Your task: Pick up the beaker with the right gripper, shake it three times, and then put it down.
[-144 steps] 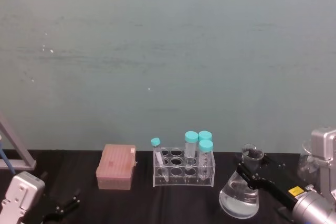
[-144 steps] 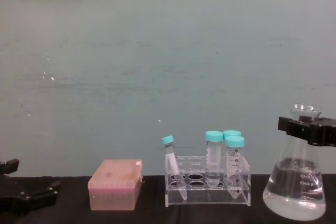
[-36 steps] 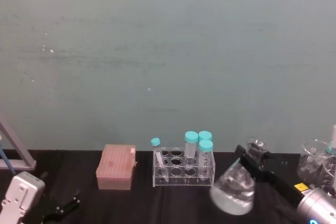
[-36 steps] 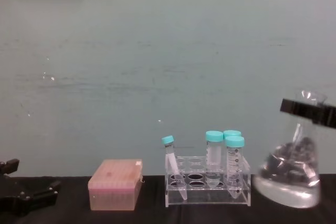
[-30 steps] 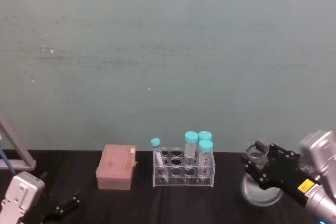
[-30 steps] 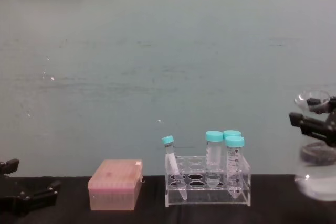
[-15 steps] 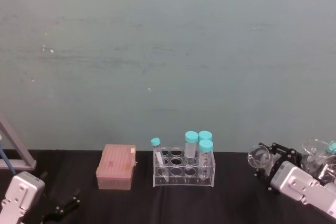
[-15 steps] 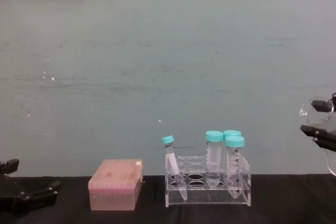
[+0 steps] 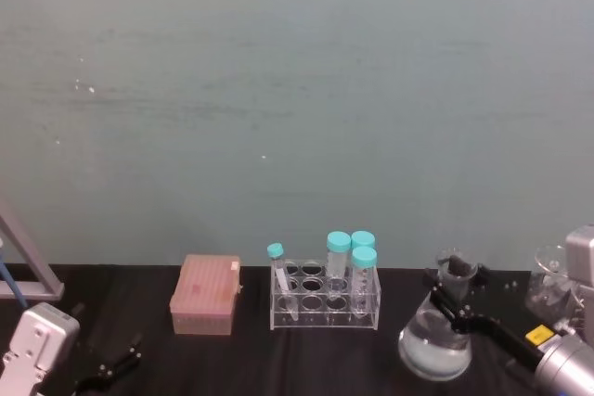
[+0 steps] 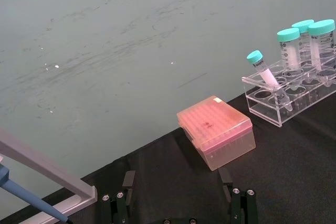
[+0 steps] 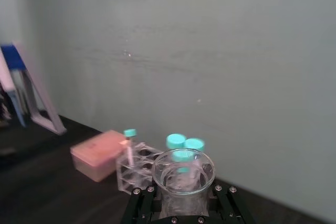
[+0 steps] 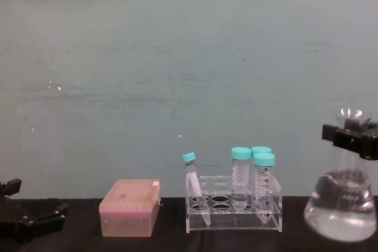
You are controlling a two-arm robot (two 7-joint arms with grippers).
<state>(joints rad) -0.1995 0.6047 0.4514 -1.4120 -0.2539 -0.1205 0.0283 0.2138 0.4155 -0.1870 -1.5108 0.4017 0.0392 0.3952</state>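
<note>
Glass beaker point(image 12: 341, 202), conical, narrow-necked, holds clear liquid point(image 12: 341, 227).

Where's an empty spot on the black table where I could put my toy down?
Bare table lies in front of the pink box and tube rack, and between the box and the left claw. It's crowded on the right, where the right claw grips the beaker beside more glassware.
</note>
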